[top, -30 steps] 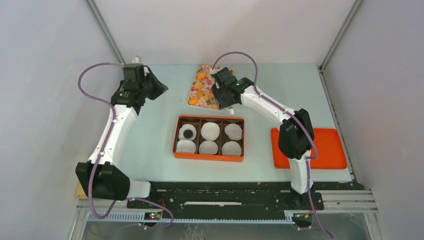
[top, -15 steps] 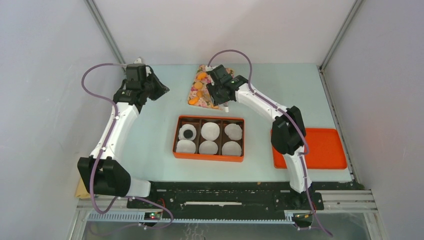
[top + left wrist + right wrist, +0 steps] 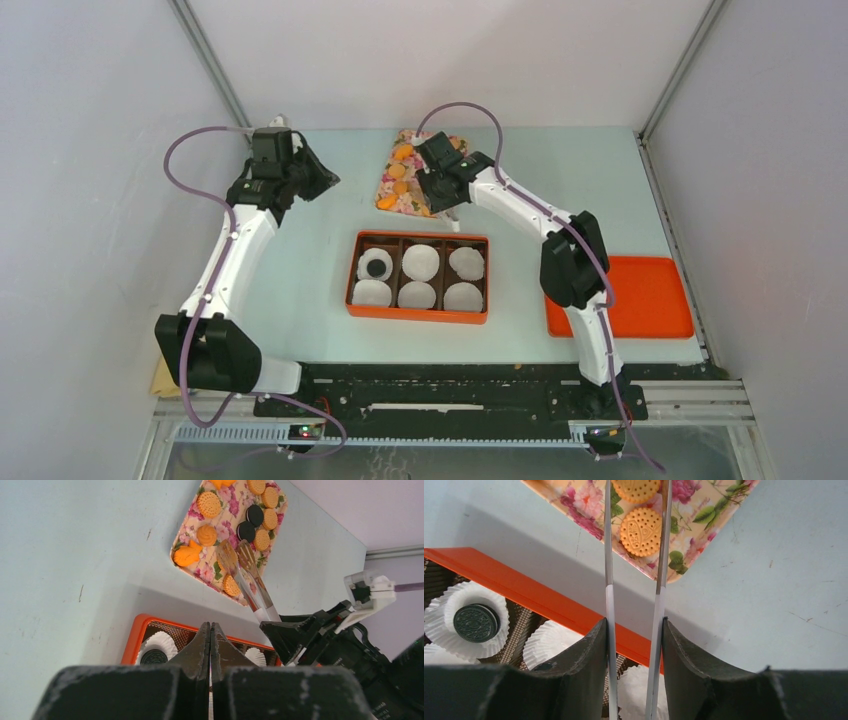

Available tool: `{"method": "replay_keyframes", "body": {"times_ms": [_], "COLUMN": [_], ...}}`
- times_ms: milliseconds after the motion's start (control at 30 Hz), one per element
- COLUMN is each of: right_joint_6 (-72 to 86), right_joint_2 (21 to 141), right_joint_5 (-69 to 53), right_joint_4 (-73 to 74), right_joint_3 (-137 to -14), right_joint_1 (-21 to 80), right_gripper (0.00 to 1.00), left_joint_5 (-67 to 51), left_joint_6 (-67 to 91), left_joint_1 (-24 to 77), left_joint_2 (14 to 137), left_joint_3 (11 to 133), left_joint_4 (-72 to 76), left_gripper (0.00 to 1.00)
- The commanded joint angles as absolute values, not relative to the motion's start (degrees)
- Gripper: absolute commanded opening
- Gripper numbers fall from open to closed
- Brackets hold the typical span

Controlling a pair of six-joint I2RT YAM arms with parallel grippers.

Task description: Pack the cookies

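One tan cookie (image 3: pixel 640 531) now lies between the tongs (image 3: pixel 610 605) ahead of the right gripper (image 3: pixel 634 632), which advanced clamped on them; pickup seems next.

A robotics lab test cell: blank grey panel walls (image 3: pixel 90 200), aluminium corner posts (image 3: pixel 210 65), a mounting rail (image 3: pixel 450 405) edging the pale surface (image 3: pixel 560 170).

My left arm (image 3: pixel 232 262) reaches forward along the left side, elbow bent. My left gripper (image 3: pixel 210 639) has its fingers pressed flat together. My right arm (image 3: pixel 520 207) stretches forward and leftward, and my right gripper (image 3: pixel 634 630) clamps a pair of tongs (image 3: pixel 607 555).
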State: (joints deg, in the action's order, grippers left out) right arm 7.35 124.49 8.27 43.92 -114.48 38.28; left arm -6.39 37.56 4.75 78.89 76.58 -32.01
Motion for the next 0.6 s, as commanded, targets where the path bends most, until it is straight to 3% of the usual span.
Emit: {"method": "replay_keyframes", "body": {"times_ms": [0,233,567], "right_joint_6": [7.7,8.2,7.8], "right_joint_2": [115.9,112.5,99.9], "right_joint_5": [9.0,8.0,9.8], "right_joint_4": [41.0,41.7,45.8], "right_joint_3": [-113.9,-113.7,-102.6], "right_joint_1": [38.6,38.8,46.1], "right_gripper": [0.18,0.09,0.09], "left_joint_5": [-7.1,-7.0,-7.2], "left_joint_6": [37.7,37.7,38.1], "left_joint_1": [4.7,4.7,4.7], "left_joint_2": [77.8,77.6,77.4], "left_joint_3": [75.4,75.5,75.6], "left_joint_4": [-30.7,-30.9,-31.2], "left_gripper": [0.0,0.0,0.0]}}
